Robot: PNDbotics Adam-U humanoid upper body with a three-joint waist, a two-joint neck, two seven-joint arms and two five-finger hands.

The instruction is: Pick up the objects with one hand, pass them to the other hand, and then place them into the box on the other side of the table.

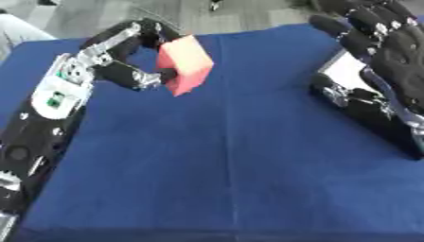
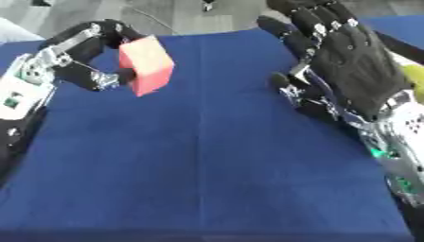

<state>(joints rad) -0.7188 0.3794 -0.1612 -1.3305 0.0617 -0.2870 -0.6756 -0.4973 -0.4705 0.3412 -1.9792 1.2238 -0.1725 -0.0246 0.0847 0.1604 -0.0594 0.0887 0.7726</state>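
The robot's left hand [image 1: 124, 56] is up at about ten o'clock over the blue table [image 1: 232, 156]. Its fingers curl over the top and its thumb comes in from below, and between them it pinches a red block [image 1: 185, 64]. The block is held up in the air, off the cloth. It does not sit flat. It is tipped, with one corner pointing down toward the table and a flat face turned up and to the right. It is a cube, with no longer side. The block sticks out from the hand toward the middle of the table.

The robot's right hand [image 2: 352, 61] is at about two o'clock. Its fingers are straight and spread wide, pointing up and away, with the palm facing away from the robot. It holds nothing. The two hands are well apart, and the block is not touching the right hand.

Behind the right hand, at the right edge of the table, is a dark box [image 1: 364, 101] with something white in it. A bit of something yellow [image 2: 414, 75] peeks out past the right hand in the right eye view.
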